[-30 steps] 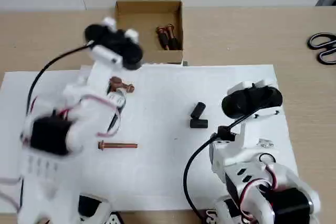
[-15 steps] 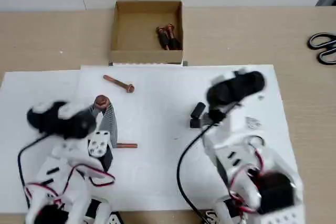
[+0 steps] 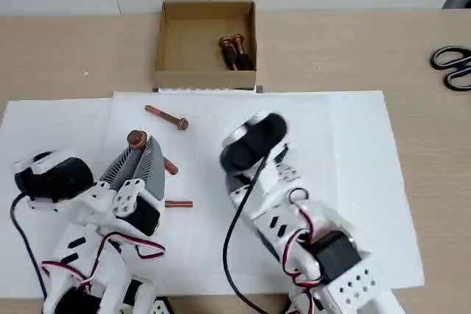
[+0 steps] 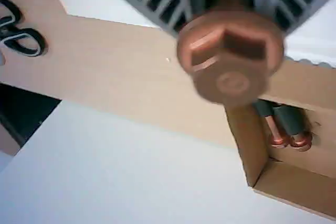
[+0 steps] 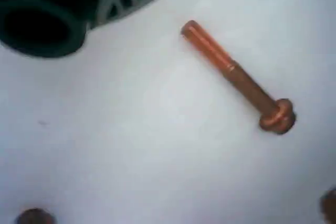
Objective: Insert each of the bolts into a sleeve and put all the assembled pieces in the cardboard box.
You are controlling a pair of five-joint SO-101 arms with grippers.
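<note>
Two grey fingers of the left hand (image 3: 141, 154) pinch a copper bolt (image 3: 137, 140) just under its head. The right hand (image 5: 89, 1) grips a black sleeve (image 5: 34, 24) near a loose bolt (image 5: 239, 80) on the white sheet (image 3: 353, 130). The cardboard box (image 3: 158, 42), farther back on the bench (image 3: 331, 49), holds two assembled pieces (image 3: 235, 51).

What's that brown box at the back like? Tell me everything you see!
The cardboard box is plain brown, squarish and open on top, with low walls. It sits flat on the wooden table, just beyond the far edge of the white paper. Inside, against one side wall, lie two copper bolts in dark sleeves, side by side. Nothing else touches it.
</note>
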